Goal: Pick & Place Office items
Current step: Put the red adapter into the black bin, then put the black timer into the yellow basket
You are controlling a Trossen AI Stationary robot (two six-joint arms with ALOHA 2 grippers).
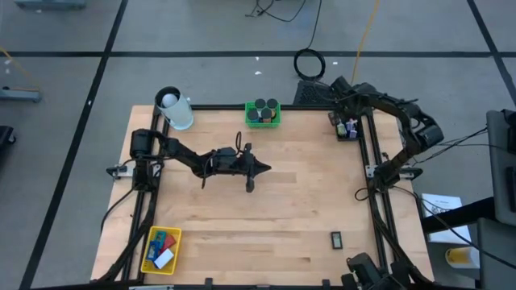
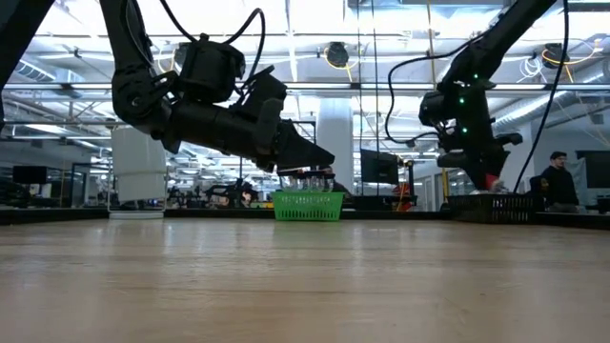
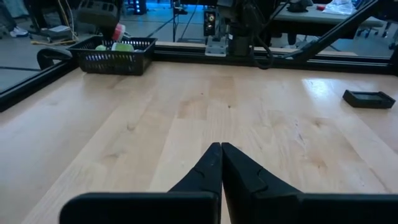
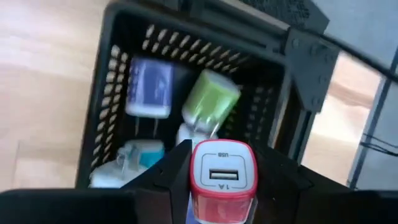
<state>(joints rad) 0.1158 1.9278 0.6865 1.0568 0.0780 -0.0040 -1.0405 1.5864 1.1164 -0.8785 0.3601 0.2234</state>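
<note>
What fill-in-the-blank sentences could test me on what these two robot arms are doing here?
1. The right gripper holds a USB charger coloured ____.
2. It hovers over a basket coloured ____.
3. The left gripper has its fingers ____.
4. The black cylinders sit in the ____ basket.

Missing words: red; black; shut; green

Robotics lab (ceiling trusses, monitors behind)

table: pale wood, smooth, slightly shiny
black basket: perforated plastic mesh
red charger: glossy plastic, white face
left gripper: matt black plastic
</note>
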